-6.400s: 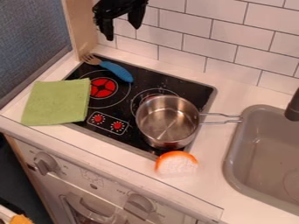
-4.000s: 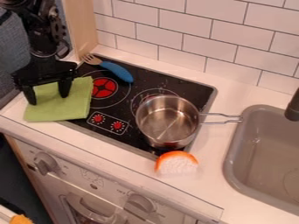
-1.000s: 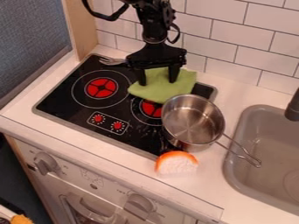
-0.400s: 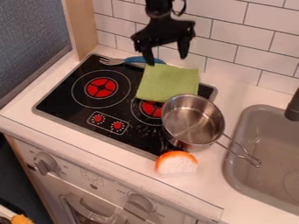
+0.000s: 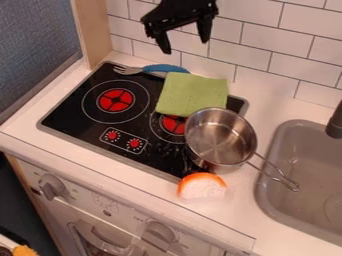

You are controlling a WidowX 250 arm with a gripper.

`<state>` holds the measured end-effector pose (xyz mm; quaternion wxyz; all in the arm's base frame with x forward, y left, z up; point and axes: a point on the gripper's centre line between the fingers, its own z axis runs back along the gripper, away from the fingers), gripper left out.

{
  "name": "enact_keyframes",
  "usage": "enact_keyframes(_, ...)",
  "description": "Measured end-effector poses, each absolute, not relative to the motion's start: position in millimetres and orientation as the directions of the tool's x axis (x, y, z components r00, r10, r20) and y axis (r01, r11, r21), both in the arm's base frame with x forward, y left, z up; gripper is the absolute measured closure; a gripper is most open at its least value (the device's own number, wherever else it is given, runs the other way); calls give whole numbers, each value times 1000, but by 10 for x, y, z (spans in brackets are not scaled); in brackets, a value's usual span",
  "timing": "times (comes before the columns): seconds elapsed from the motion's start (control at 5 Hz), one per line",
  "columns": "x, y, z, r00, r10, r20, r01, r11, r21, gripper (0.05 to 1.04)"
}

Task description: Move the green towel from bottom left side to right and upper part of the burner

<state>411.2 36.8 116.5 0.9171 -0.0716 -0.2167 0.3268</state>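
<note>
Since the last frame my gripper (image 5: 186, 47) has moved level and turned, clear of the green towel (image 5: 192, 95), which hasn't shifted. The fingers are spread wide with nothing between them, up in front of the tiled wall (image 5: 257, 52). From there the towel lies below and toward the near side, its middle close to in line with the gap between my fingertips, so backing up and away should keep me clear of it. I'd call the job done: the towel is on the far right part of the stove (image 5: 73, 107), partly over the right burner (image 5: 172, 125). It looks flat and nearly square, with no long axis I can pick out, soft-edged and slightly askew. Its far left edge meets the blue handle of the fork (image 5: 165, 68), and its near edge comes right up to the pot (image 5: 220, 137); dipping again could drag it.
</note>
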Motion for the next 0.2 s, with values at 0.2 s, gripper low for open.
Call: enact_keyframes(0.2,4123,371,1202,690,629,358,-565,777,-276,85)
